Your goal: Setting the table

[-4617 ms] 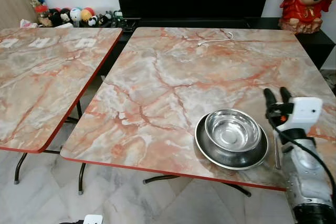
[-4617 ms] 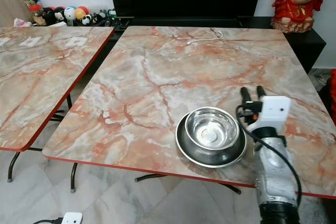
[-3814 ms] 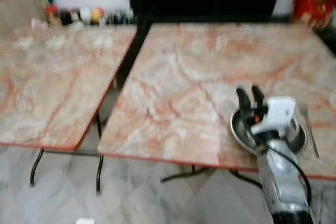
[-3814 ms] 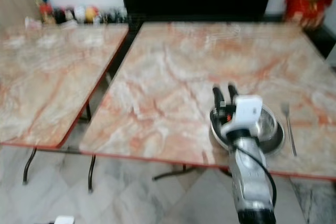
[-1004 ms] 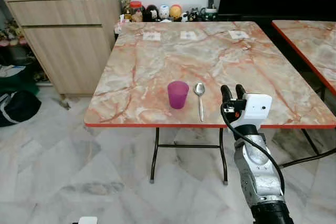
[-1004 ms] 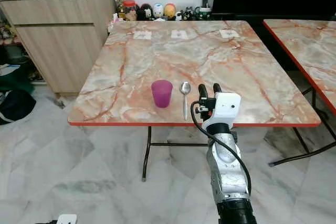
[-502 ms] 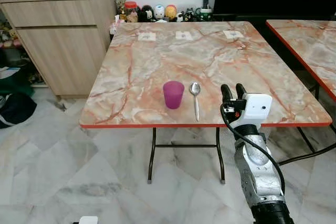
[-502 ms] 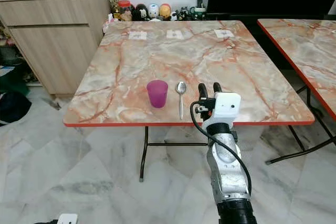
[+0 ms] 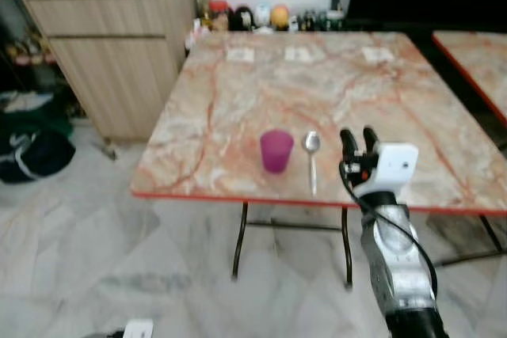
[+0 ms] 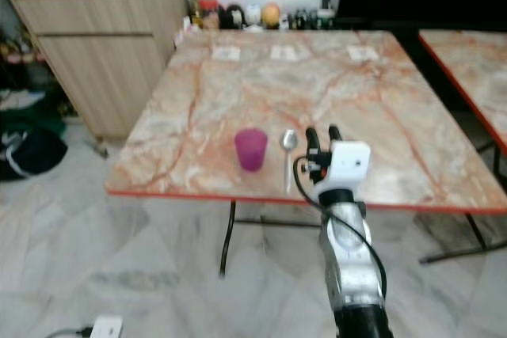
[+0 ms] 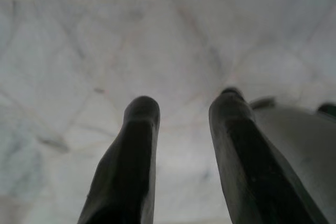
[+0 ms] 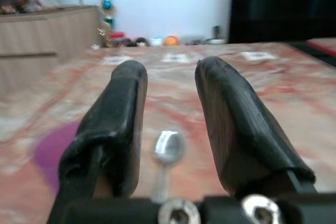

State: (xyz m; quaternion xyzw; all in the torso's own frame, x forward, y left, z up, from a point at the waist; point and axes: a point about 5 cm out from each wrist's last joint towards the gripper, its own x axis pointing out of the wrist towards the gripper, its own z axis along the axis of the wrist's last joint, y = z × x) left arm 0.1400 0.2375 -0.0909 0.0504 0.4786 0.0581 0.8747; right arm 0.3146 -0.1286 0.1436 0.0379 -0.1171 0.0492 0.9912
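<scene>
A purple cup point(image 9: 276, 150) stands near the front edge of a marble-patterned table point(image 9: 333, 93). A metal spoon point(image 9: 312, 157) lies just right of the cup, handle toward me. My right gripper point(image 9: 358, 139) is raised in front of the table's near edge, right of the spoon, open with nothing between its fingers. In the right wrist view the spoon point(image 12: 167, 150) lies between the two black fingers point(image 12: 118, 114), with the cup point(image 12: 55, 153) beside it. My left gripper point(image 11: 181, 106) hangs over the marble floor, open and empty.
A wooden cabinet point(image 9: 119, 53) stands to the table's left, with dark bags point(image 9: 36, 152) on the floor beside it. Figurines point(image 9: 269, 15) line the wall behind the table. A second marble table point(image 9: 479, 57) is at the right. Pale marble floor point(image 9: 119, 259) lies in front.
The camera has turned from the table with the steel bowl and plate to the table with the cup and spoon. In the last second the view has shifted slightly and blurred; the right gripper stays raised.
</scene>
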